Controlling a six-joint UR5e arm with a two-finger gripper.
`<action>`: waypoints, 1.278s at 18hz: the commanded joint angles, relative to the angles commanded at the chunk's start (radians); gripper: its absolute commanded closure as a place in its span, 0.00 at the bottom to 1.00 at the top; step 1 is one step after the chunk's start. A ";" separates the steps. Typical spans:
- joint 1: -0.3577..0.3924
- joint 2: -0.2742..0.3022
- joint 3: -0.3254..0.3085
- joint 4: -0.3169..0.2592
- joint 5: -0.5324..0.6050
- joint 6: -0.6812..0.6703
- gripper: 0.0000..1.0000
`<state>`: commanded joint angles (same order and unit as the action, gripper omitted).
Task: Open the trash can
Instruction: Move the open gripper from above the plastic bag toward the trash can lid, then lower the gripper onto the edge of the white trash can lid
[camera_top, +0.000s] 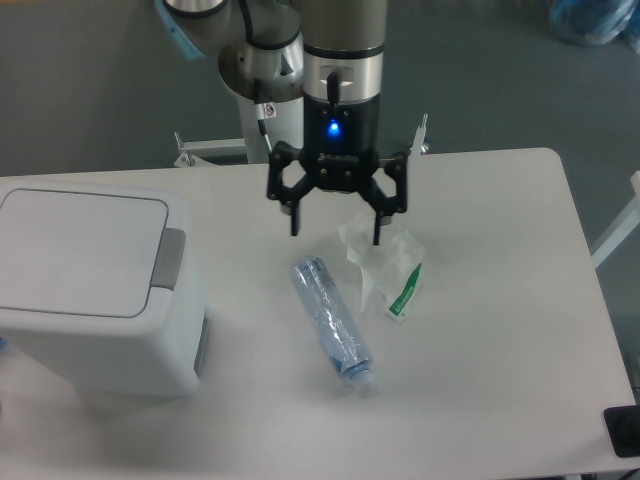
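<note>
Bright, even light — soft shadows, slightly blurry

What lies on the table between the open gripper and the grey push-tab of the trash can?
Only bare white table lies between the gripper and the push-tab of the trash can, as the camera view shows.

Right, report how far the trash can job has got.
Nothing looks done: the trash can has its lid flat and closed. The gripper hangs open and empty above the table, away from the bin. Left: reach the grey push-tab and open the lid.
</note>
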<state>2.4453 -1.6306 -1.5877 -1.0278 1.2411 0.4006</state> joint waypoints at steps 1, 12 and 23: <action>-0.011 0.000 0.000 0.000 -0.003 -0.011 0.00; -0.111 -0.031 -0.002 0.002 -0.003 -0.077 0.00; -0.144 -0.060 -0.003 0.038 -0.003 -0.094 0.00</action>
<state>2.3010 -1.6904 -1.5907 -0.9894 1.2379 0.3068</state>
